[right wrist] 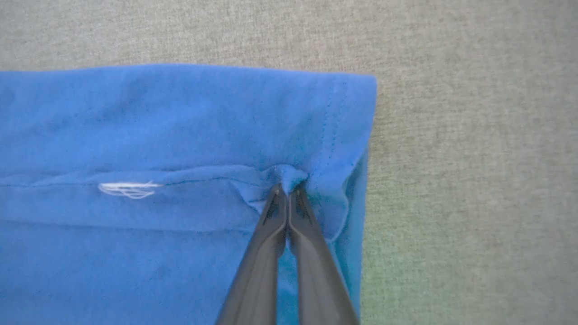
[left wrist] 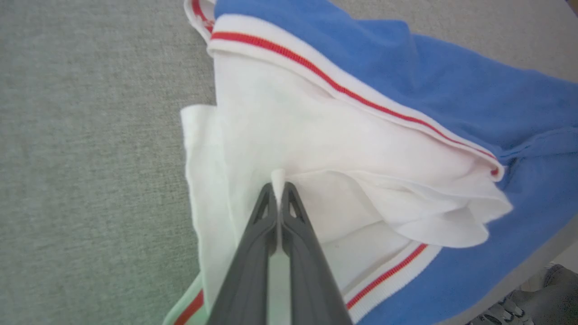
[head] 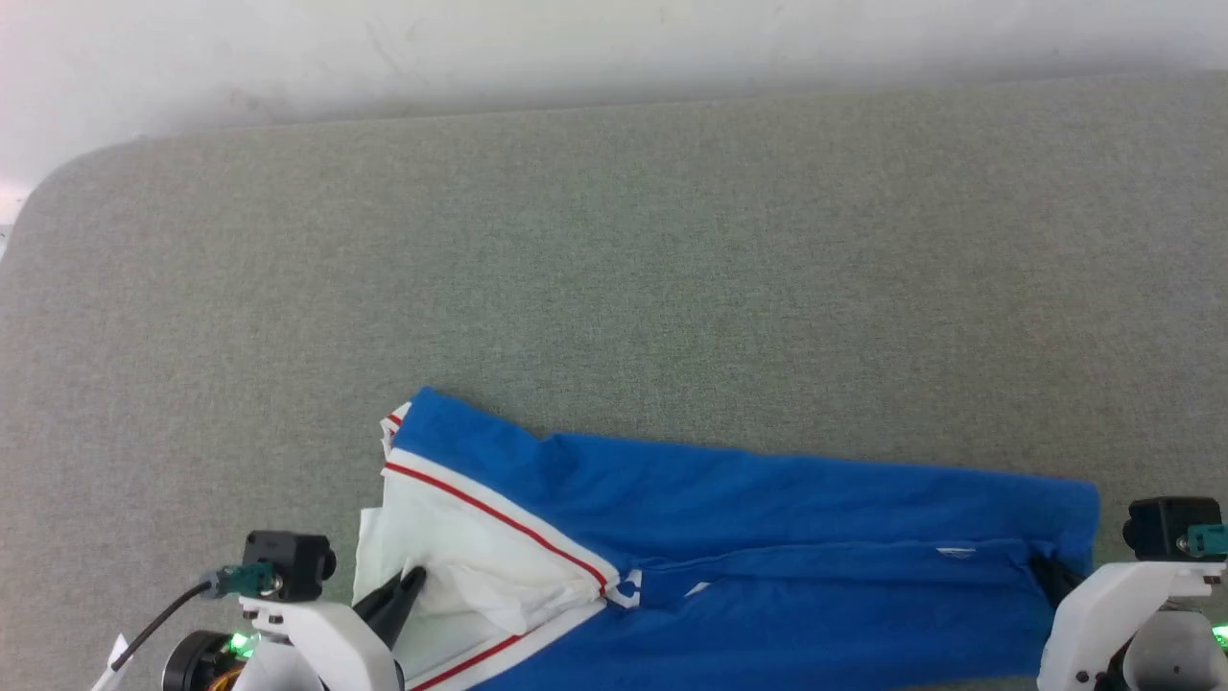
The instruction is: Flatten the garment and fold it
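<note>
The garment [head: 748,537], a royal-blue jersey shirt with white sleeves, lies folded into a long band along the near edge of the grey fabric-covered table [head: 614,240], sleeve end toward the robot's left, hem end toward its right. The head view supplies the overall layout: the left gripper [head: 411,582] sits at the white sleeve [head: 451,537] and the right gripper [head: 1050,574] at the opposite blue end, well apart, with the shirt lying between them. A fragment of white lettering [head: 625,587] shows near the middle fold. From that height, contact at either fingertip is hard to judge. The left wrist view settles it for that arm: the two dark fingers [left wrist: 253,253] are pressed together on a small peak of white sleeve fabric, which pokes up between the tips. That view also gives the red-and-white striped trim [left wrist: 343,88] running diagonally above the sleeve, loose white layers bunched to the right of the fingers, and, past the table edge at the lower right corner, a grey laced shoe [left wrist: 501,311]. The right wrist view settles the other arm: its fingers are closed on a puckered pinch of blue cloth just beside the stitched hem [right wrist: 334,126], with creases gathering at the tips. A small white mark [right wrist: 128,188] lies on a horizontal fold line to the left of that pinch.
</note>
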Robot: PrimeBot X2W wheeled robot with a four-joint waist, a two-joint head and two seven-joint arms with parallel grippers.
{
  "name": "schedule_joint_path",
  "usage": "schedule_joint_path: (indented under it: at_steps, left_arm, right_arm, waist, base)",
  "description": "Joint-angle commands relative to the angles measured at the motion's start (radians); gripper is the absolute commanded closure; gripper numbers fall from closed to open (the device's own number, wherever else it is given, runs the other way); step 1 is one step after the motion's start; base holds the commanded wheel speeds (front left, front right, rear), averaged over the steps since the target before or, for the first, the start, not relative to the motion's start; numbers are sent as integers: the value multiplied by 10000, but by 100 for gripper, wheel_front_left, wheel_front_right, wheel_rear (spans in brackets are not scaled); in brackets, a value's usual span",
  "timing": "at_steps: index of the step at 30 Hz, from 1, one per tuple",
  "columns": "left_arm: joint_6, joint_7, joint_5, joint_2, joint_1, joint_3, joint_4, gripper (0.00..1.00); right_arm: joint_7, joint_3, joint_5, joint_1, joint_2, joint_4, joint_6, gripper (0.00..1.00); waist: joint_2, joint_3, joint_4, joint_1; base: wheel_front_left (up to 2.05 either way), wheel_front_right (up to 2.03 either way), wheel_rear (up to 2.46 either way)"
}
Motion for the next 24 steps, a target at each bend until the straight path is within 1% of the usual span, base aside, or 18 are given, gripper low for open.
schedule_joint_path:
  at_steps: [1, 2, 3, 4, 5, 6, 8, 11, 16, 18, 21, 23, 24]
  left_arm:
    - [-23, 27, 28, -98, -265, -28, 215, 93]
    - [18, -19, 45, -162, -322, -7, 334, 73]
    - [38, -78, 44, -233, -366, 17, 423, 58]
    - [42, -151, 32, -298, -398, 49, 477, 38]
    - [64, -251, -4, -370, -413, 111, 500, 13]
    - [94, -360, -40, -433, -411, 178, 498, 0]
    - [194, -638, -71, -525, -361, 330, 414, 0]
    - [459, -1343, -168, -659, -101, 753, 20, 0]
    - [1453, -3036, 77, -750, 600, 1874, -983, 0]
    - [1885, -3391, 690, -624, 823, 2324, -1447, 0]
    - [2510, -3542, 1862, -762, 1121, 3188, -2198, 0]
    - [2698, -3550, 2903, -1061, 1309, 3804, -2777, 0]
    - [2721, -3552, 3389, -1195, 1458, 4008, -2979, 0]
  right_arm:
    - [-77, 17, -67, -207, 2, 228, -9, 74]
    - [-124, 11, -62, -264, 9, 330, -9, 44]
    - [-200, -6, -42, -310, 20, 401, -9, 0]
    - [-281, -43, 10, -341, 52, 439, -9, 0]
    - [-343, -95, 93, -359, 93, 441, -9, 0]
    - [-414, -145, 174, -359, 121, 403, -9, 0]
    - [-552, -265, 331, -310, 166, 198, -9, 0]
    - [-591, -513, 761, -91, 325, -477, -9, 0]
    - [-737, -1049, 1037, 490, 537, -1733, -9, 0]
    - [-824, -1304, 952, 686, 618, -1966, -9, 0]
    - [-864, -1678, 612, 916, 718, -1947, -9, 0]
    - [-814, -1959, 394, 977, 787, -1846, -9, 0]
    - [-751, -2018, 284, 1001, 815, -1758, -9, 0]
  waist:
    - [-2, 82, -10, 0]
    - [-2, 101, -4, 0]
    - [-2, 111, 6, 0]
    - [-2, 111, 17, 0]
    - [-2, 104, 33, 0]
    - [-2, 92, 51, 0]
    - [-2, 60, 87, 0]
    - [-2, 3, 116, 0]
    - [-2, -64, 109, 0]
    - [-2, -85, 115, 0]
    - [-2, -137, 177, 0]
    - [-2, -164, 233, 0]
    - [-2, -171, 258, 0]
  base:
    - [0, 0, 0]
    - [0, 0, 0]
    - [0, 0, 0]
    - [0, 0, 0]
    - [0, 0, 0]
    - [0, 0, 0]
    - [0, 0, 0]
    - [0, 0, 0]
    - [0, 0, 0]
    - [0, 0, 0]
    - [0, 0, 0]
    - [0, 0, 0]
    - [0, 0, 0]
